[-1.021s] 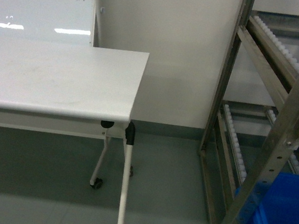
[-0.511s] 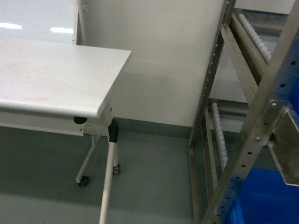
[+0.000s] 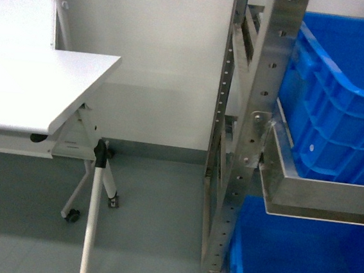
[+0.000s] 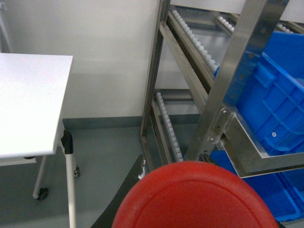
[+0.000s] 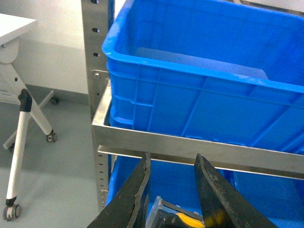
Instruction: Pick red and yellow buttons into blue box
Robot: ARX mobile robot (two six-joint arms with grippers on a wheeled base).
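A red button [image 4: 194, 199] fills the bottom of the left wrist view. My left gripper [image 4: 173, 161] is shut on it, with one black finger [image 4: 128, 190] showing beside the cap. In the right wrist view my right gripper [image 5: 172, 156] is shut on the yellow button [image 5: 190, 220], whose cap and black body peek out low between the fingers. The blue box [image 5: 204, 80] sits on a steel rack shelf [image 5: 190, 145] just ahead of and above the right gripper's fingertips. That blue box [image 3: 340, 100] stands at the upper right of the head view, where neither gripper shows.
A steel rack upright [image 3: 250, 136] stands in the middle of the head view. A second blue crate [image 3: 299, 264] sits on the level below. A white folding table [image 3: 38, 90] on castors stands at the left, with grey floor [image 3: 154, 224] between it and the rack.
The head view has swung right: the table has slid to the left, and the rack with the blue box has come in from the right and grown larger.
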